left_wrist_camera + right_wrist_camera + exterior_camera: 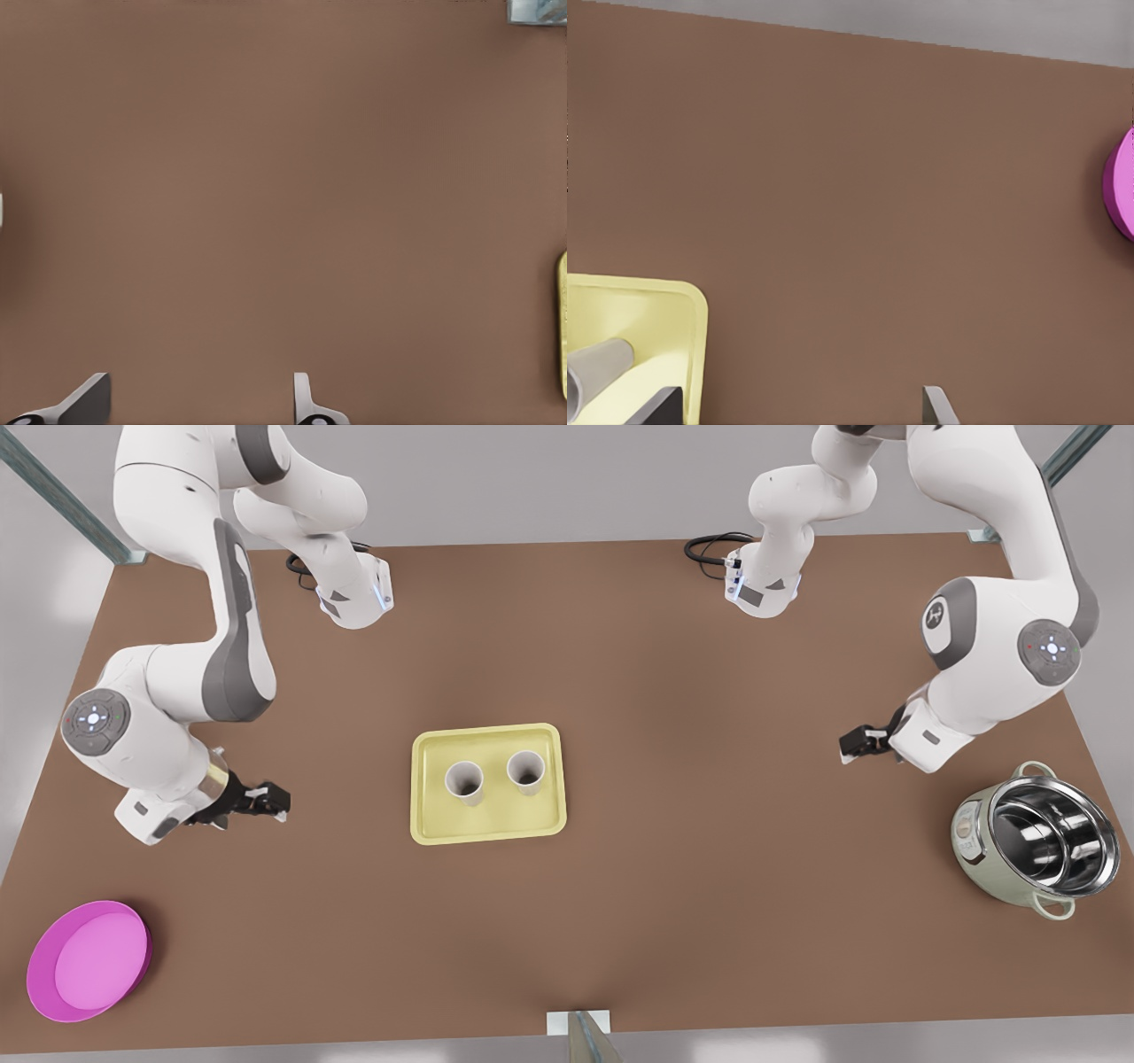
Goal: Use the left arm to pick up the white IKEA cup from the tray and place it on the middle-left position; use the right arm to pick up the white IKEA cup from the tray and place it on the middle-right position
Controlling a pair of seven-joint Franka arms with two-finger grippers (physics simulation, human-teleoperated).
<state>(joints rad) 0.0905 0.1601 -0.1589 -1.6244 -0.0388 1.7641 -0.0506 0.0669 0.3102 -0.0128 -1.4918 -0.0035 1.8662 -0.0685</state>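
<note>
Front view: the yellow tray (488,829) lies flat in the middle of the brown tabletop (673,691). Two white cups stand up inside it, side by side and not touching. One cup (464,782) is on the 9 o'clock side. The other cup (525,771) is on the 3 o'clock side.

The right tool (276,801) hangs over bare tabletop at 9 o'clock from the tray, well apart from it. In the right wrist view the right tool (802,391) has its fingers spread wide and holds nothing.

The left tool (849,745) is far out at 3 o'clock from the tray. In the left wrist view the left tool (201,379) is spread wide too, and it is empty.

A pink bowl (89,957) sits at 8 o'clock, near the tabletop's corner. A shiny metal pot (1032,850) sits at 4 o'clock, near the edge.
</note>
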